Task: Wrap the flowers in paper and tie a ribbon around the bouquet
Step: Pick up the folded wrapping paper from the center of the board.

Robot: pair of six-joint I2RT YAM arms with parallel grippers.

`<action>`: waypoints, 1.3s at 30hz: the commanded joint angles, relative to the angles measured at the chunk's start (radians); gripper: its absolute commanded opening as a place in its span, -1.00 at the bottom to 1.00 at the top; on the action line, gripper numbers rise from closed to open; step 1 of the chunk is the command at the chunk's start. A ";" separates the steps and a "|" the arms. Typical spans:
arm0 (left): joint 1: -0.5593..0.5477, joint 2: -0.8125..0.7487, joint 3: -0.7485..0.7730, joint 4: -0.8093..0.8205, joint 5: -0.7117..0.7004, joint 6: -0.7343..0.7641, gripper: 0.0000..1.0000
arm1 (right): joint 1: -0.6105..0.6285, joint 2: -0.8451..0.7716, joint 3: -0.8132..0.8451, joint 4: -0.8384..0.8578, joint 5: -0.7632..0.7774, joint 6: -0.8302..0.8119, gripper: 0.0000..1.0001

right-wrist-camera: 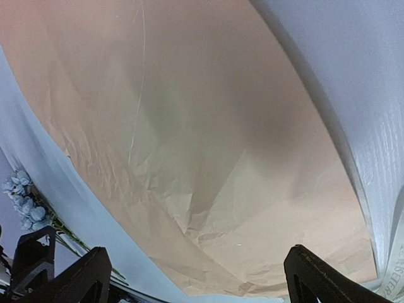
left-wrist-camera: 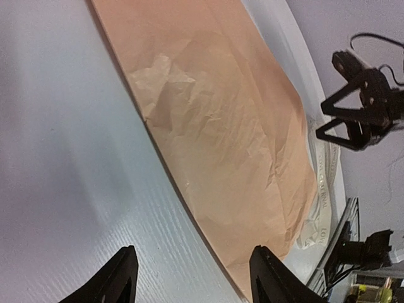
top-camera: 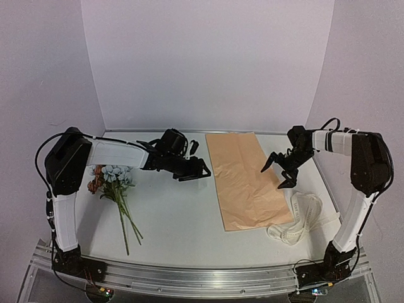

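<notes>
Both claws gape empty: our left claw (top-camera: 194, 174) is partly spread, just off the 9 o'clock edge of the paper (top-camera: 243, 177), and our right claw (top-camera: 273, 177) is wide above its 3 o'clock edge. We see the flowers (top-camera: 115, 175) at 9 o'clock on the counter (top-camera: 177, 221) and the ribbon (top-camera: 300, 218) heaped at 4 o'clock (only the wrist views reveal the paper's creases).

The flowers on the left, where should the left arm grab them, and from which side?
Probably the stems just below the blooms, coming straight down from above. The flowers lie flat on the table, and the stems bunch there but splay toward the near edge.
</notes>
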State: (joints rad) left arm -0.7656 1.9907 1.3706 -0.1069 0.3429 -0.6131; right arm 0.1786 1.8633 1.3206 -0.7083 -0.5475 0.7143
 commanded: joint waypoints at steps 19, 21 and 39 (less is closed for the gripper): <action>-0.112 0.342 0.412 -0.162 -0.035 0.106 -0.36 | -0.171 0.201 0.083 0.219 -0.220 0.053 0.97; -0.112 0.354 0.418 -0.177 -0.047 0.101 -0.41 | -0.171 0.193 0.068 0.226 -0.232 0.056 0.93; -0.111 0.342 0.374 -0.183 -0.079 0.087 -0.54 | -0.171 0.124 0.017 0.290 -0.322 0.156 -0.45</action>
State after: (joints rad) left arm -0.8780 2.3505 1.7466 -0.2832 0.2836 -0.5243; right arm 0.0051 2.0514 1.3400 -0.4534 -0.8341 0.8351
